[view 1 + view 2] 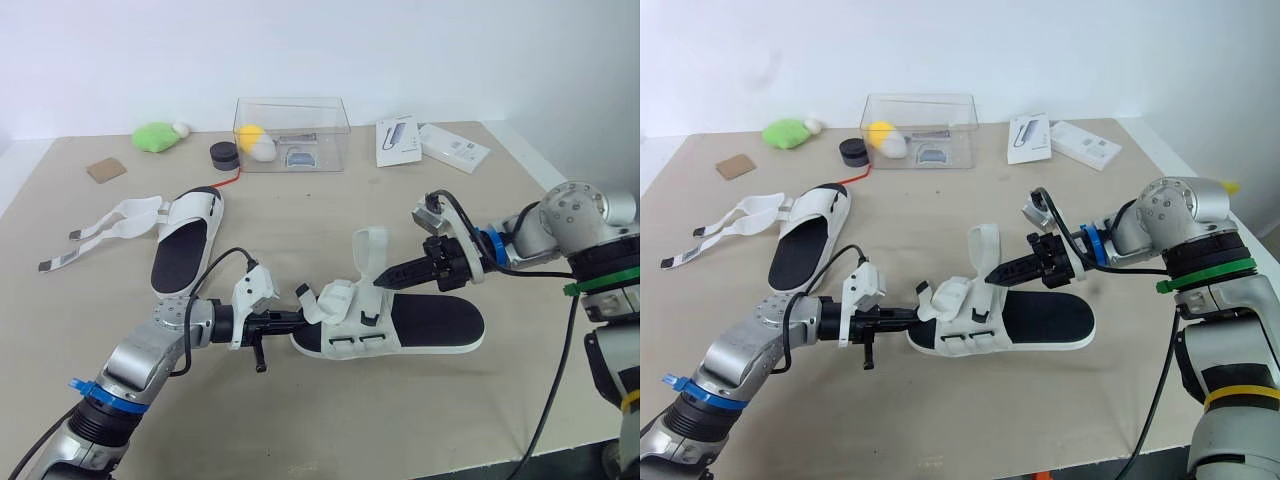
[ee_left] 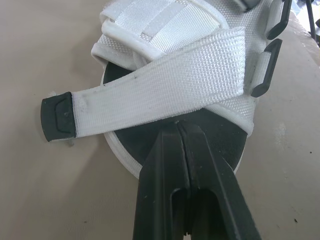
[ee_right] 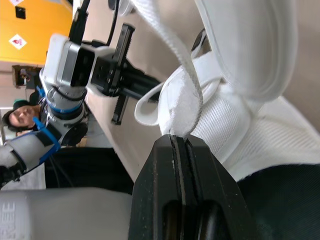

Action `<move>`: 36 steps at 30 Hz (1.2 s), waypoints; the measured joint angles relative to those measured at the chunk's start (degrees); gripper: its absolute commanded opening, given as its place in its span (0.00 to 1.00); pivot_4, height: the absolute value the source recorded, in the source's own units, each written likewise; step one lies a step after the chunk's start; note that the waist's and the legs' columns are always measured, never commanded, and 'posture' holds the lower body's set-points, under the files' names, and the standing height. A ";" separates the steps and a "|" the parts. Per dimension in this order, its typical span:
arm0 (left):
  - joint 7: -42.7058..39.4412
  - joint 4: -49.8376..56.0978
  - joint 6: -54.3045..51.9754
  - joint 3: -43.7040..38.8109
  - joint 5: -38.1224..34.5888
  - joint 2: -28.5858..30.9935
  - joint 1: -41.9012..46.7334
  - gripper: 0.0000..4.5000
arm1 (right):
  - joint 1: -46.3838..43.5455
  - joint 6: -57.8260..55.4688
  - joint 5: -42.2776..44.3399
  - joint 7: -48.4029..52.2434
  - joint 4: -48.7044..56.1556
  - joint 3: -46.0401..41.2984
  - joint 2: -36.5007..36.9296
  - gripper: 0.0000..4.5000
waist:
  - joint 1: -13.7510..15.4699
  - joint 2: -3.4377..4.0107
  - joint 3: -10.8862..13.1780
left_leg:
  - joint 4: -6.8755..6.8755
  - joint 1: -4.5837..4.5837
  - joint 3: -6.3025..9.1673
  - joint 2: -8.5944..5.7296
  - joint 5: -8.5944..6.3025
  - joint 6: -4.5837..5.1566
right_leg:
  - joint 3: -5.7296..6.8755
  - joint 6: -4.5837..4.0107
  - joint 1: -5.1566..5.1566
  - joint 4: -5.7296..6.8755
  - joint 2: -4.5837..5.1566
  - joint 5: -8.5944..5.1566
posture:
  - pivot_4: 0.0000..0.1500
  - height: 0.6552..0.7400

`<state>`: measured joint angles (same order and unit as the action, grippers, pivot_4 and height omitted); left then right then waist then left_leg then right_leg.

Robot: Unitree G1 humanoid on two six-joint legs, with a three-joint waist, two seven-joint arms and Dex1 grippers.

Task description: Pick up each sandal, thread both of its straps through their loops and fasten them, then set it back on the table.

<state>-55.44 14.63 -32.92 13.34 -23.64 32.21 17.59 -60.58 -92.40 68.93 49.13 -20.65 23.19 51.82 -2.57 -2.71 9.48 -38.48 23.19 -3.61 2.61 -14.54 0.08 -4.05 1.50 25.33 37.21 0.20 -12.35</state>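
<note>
A white sandal (image 1: 420,325) with a black footbed lies on the table's middle, toe towards my left. My left gripper (image 1: 298,318) is shut at the toe end, its fingertips (image 2: 180,131) on the footbed by the edge of the front strap (image 2: 165,90), which crosses in front of them and ends in a black tab (image 2: 56,117). My right gripper (image 1: 380,282) is shut on the ankle strap (image 3: 182,107), holding it up in a loop above the sandal. A second sandal (image 1: 185,245) lies flat at the left, its straps (image 1: 100,230) spread out loose.
At the back stand a clear plastic box (image 1: 290,130) holding small items, a green plush (image 1: 155,135), a black puck (image 1: 224,153), a cardboard tile (image 1: 106,170) and two booklets (image 1: 398,140). A person (image 3: 20,117) shows beyond the table in the right wrist view.
</note>
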 measured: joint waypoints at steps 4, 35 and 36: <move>0.09 0.01 0.11 -0.01 0.00 -0.04 0.00 0.00 | 1.03 0.16 0.07 1.72 2.62 1.25 1.10 0.00 | 0.00 0.01 -0.01 | -0.01 -0.02 0.00 0.00 0.00 0.00 | 0.00 0.01 -0.01 0.00 0.00 0.00 | 1.00 1.00; 1.26 0.00 0.31 0.01 0.07 -1.41 -0.03 0.00 | 4.44 0.04 -3.71 3.27 15.33 0.02 0.77 0.00 | 0.02 0.03 -0.01 | 0.00 0.00 0.01 0.00 -0.01 0.02 | 0.01 0.00 -0.01 -0.02 -0.01 0.00 | 1.00 1.00; 1.30 0.00 0.29 0.00 0.07 -1.41 -0.08 0.00 | 4.44 0.04 -3.63 3.24 16.20 -0.26 0.80 0.00 | 0.01 0.03 -0.01 | 0.00 0.00 0.00 0.00 -0.01 0.02 | 0.00 0.00 0.00 -0.02 -0.01 0.00 | 1.00 1.00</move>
<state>-54.14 14.63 -32.63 13.34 -23.57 30.80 17.51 -56.14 -92.36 65.31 52.37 -4.46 22.93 52.61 -2.56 -2.68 9.47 -38.49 23.19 -3.60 2.62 -14.56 0.10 -4.05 1.49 25.32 37.19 0.19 -12.35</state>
